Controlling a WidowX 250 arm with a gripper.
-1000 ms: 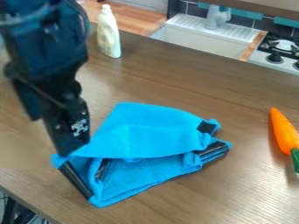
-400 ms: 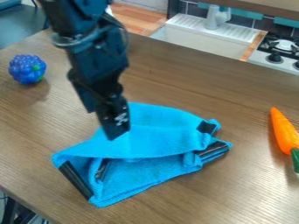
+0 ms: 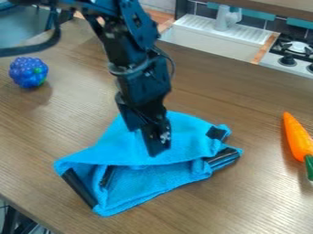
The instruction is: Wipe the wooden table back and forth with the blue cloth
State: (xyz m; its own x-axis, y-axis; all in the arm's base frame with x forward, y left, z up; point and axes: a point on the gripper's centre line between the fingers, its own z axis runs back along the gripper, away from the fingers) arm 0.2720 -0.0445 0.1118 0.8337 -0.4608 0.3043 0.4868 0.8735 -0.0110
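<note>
The black gripper (image 3: pixel 156 147) hangs over the middle of a folded bright-blue cloth (image 3: pixel 147 183), its lower end in front of the cloth's upper layer. Whether it touches the fabric I cannot tell. The cloth lies rumpled on the brown wooden table (image 3: pixel 245 205), with black strips at its left corner and its right edge. An orange carrot with a green end (image 3: pixel 297 137) rests to the right of the cloth. At the upper left sits a blue bumpy berry-like toy (image 3: pixel 28 72).
Behind the table's far edge are a white sink (image 3: pixel 211 42) with a faucet (image 3: pixel 227 18) and a stove (image 3: pixel 293 54) at the upper right. The arm comes in from the top left, with a black cable looping beside it.
The arm and gripper have moved right, from the cloth's left side to over its middle. The berry toy has come out from behind the arm, while the white bottle is now hidden.
</note>
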